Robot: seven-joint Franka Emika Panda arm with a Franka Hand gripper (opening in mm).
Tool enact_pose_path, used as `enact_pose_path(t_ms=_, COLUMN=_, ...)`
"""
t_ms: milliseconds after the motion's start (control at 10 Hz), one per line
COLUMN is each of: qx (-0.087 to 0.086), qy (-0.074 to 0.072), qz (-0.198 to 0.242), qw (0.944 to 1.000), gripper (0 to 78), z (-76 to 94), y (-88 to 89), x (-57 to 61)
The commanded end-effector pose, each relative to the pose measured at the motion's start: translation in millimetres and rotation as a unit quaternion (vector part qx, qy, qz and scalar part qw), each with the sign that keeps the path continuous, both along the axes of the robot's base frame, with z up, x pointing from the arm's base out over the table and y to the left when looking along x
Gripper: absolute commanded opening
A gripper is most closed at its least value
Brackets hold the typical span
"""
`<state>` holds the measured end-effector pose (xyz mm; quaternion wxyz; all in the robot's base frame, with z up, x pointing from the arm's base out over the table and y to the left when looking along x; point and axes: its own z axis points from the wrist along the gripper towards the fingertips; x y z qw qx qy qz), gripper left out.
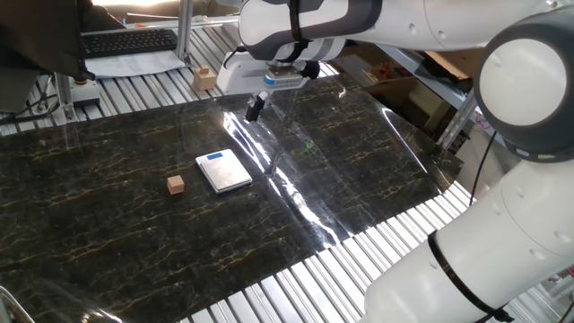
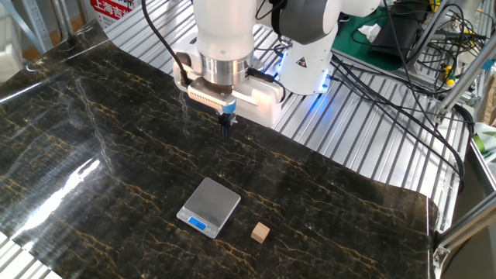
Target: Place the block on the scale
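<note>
The block [image 1: 175, 185] is a tiny brown wooden cube lying on the dark marbled mat, just beside the scale; it also shows in the other fixed view [image 2: 261, 232]. The scale [image 1: 224, 170] is a flat silver square with a blue display strip, also seen in the other fixed view [image 2: 209, 206]. My gripper [image 1: 255, 108] hangs above the mat, well behind the scale and apart from both things; it also shows in the other fixed view [image 2: 226, 122]. Its fingers are together and hold nothing.
A paler, larger tan block [image 1: 204, 78] stands on the slatted metal table beyond the mat. A keyboard [image 1: 130, 41] lies at the back left. The robot base [image 2: 306, 46] and cables [image 2: 403, 85] stand behind the mat.
</note>
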<state>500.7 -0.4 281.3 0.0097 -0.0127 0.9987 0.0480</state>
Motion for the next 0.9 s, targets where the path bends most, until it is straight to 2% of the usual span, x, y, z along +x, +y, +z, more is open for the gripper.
enact_pose_path(t_ms=100, qx=0.001, qy=0.002, qz=-0.001, qw=1.0000, gripper=0.0, z=0.7, y=0.1, x=-0.1)
enact_pose_path(t_ms=300, qx=0.002, qy=0.009, qz=-0.004, qw=0.9999, gripper=0.0, z=-0.9, y=0.6, x=-2.7)
enact_pose_path(t_ms=600, qx=0.001, qy=0.006, qz=0.001, qw=1.0000, gripper=0.0, z=-1.6, y=0.3, x=-3.0)
enact_pose_path(t_ms=700, qx=0.001, qy=0.006, qz=0.003, qw=1.0000, gripper=0.0, z=-1.6, y=-1.9, x=0.1)
enact_pose_path(t_ms=800, qx=-0.002, qy=0.005, qz=0.002, qw=1.0000, gripper=0.0, z=-2.4, y=-4.2, x=2.5)
enact_pose_path(t_ms=900, qx=-0.012, qy=0.001, qz=-0.008, qw=0.9999, gripper=0.0, z=-4.5, y=-7.2, x=4.2)
